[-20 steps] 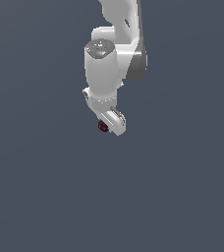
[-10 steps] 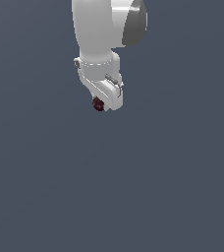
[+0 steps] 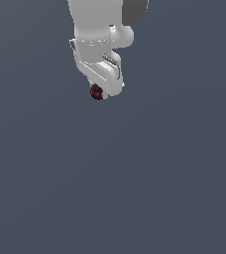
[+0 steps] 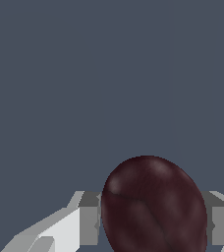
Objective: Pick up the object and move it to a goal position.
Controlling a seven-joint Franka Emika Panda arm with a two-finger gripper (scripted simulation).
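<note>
The gripper [image 3: 101,90] is closed on the ball [image 3: 96,92], a small dark red, mottled thing pinched between the two fingers. The wrist view shows this plainly: the ball [image 4: 154,205] fills the gap, with a grey finger pad [image 4: 89,218] touching it on one side and another pad on the other. The jaws stand only as far apart as the ball is wide.

Compared with a second ago, the arm [image 3: 102,34] has moved toward the exterior view's left and upward in the frame, and it now looks larger, so it seems to have come nearer that camera as well. The ball has gone with it, sitting at the same spot at the tip of the gripper all the while, with no sign of slipping.

This suggests the pick is done and the carry is under way. Nothing lies under or beside the ball; only flat grey-blue background surrounds it, so it hangs clear of any surface. No goal marker shows in either view, so how much travel is left cannot be judged.
</note>
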